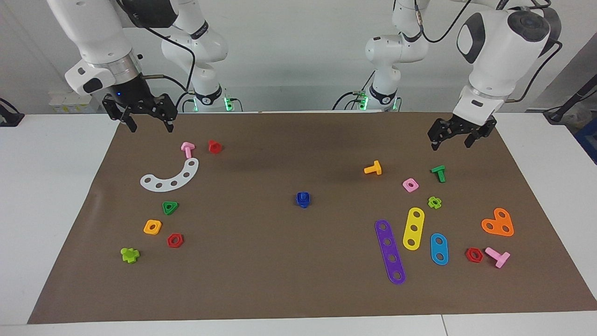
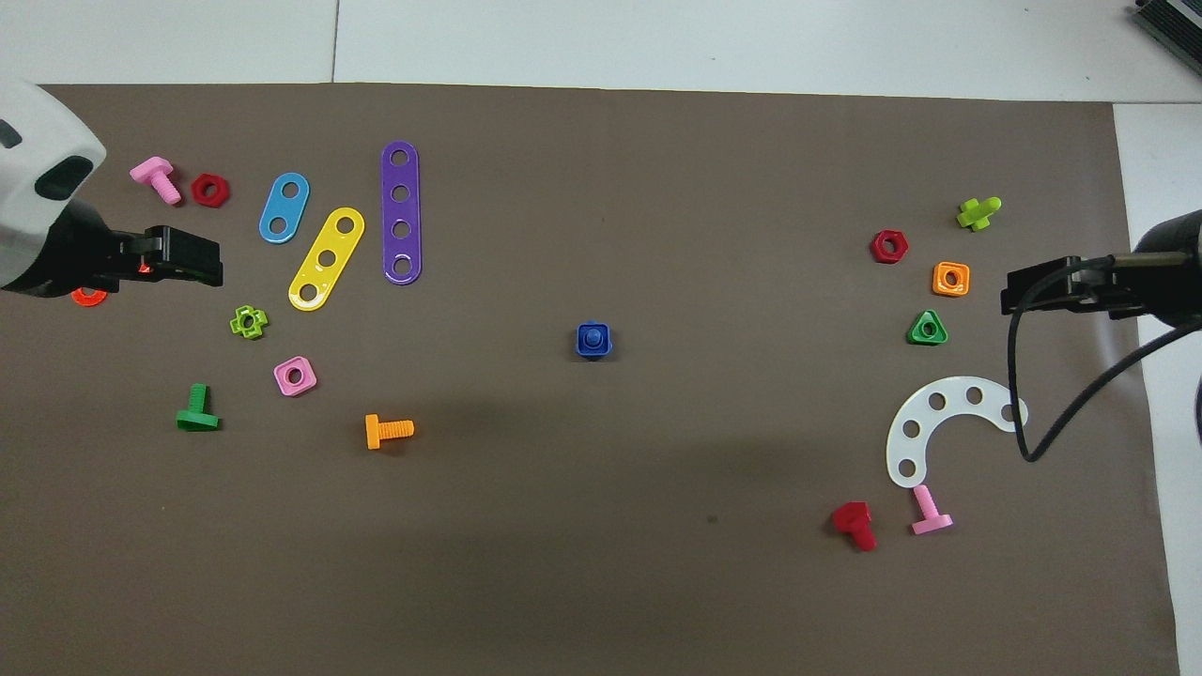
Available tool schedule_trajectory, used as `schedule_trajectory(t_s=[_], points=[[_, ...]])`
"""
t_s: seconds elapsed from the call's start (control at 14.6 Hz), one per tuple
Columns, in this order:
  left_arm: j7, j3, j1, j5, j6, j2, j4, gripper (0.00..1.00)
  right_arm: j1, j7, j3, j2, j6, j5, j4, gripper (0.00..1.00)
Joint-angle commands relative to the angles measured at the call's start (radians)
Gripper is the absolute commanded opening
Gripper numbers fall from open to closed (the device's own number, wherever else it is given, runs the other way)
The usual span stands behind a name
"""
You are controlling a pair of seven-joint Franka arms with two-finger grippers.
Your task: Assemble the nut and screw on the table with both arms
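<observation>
The blue nut (image 1: pixel 300 200) lies at the middle of the brown mat (image 1: pixel 261 261) on the table (image 1: pixel 46 186). The blue screw (image 1: pixel 303 194) sits in its hole, stem up, so the two are joined as one piece. In the overhead view the nut (image 2: pixel 605 350) shows as a blue square with the screw (image 2: pixel 592 335) as a round stud in its centre. My right gripper (image 1: pixel 150 124) hangs open and empty above the mat's edge at the right arm's end, and it shows in the overhead view too (image 2: pixel 1019 287). My left gripper (image 1: pixel 451 141) hangs open and empty above the left arm's end, also seen from overhead (image 2: pixel 208 261).
Loose toys lie at both ends. At the right arm's end: a white arc strip (image 1: pixel 171 177), a pink bolt (image 1: pixel 187 149), a red bolt (image 1: pixel 214 146), an orange-yellow nut (image 1: pixel 152 227). At the left arm's end: an orange bolt (image 1: pixel 373 168), a green bolt (image 1: pixel 439 173), a pink nut (image 1: pixel 410 185), a purple strip (image 1: pixel 390 252).
</observation>
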Motion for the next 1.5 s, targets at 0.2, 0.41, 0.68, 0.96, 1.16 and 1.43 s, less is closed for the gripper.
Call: schedule_trajectory(t_s=[0.2,0.41,0.68,0.96,1.16,1.43], points=[[0.009,-0.003,0.015,-0.020,-0.061,0.003,0.045,1.00,0.004,0.114,0.011,-0.007,-0.019,-0.020,0.011,1.00],[0.009,-0.006,0.013,0.033,-0.073,0.001,0.058,1.00,0.002,0.132,0.016,-0.013,-0.031,-0.019,0.007,1.00],[0.009,-0.005,0.015,0.034,-0.072,0.001,0.059,1.00,-0.006,0.131,0.014,-0.018,-0.031,-0.008,0.002,1.00],[0.010,-0.003,0.015,0.040,-0.099,-0.011,0.059,1.00,0.002,0.131,0.014,-0.020,-0.029,-0.005,0.001,1.00],[0.053,-0.002,0.019,0.039,-0.098,-0.013,0.054,1.00,0.002,0.129,0.014,-0.020,-0.025,-0.005,0.001,1.00],[0.096,-0.003,0.039,0.039,-0.090,-0.020,0.056,1.00,0.002,0.132,0.014,-0.020,-0.028,-0.005,-0.001,1.00]])
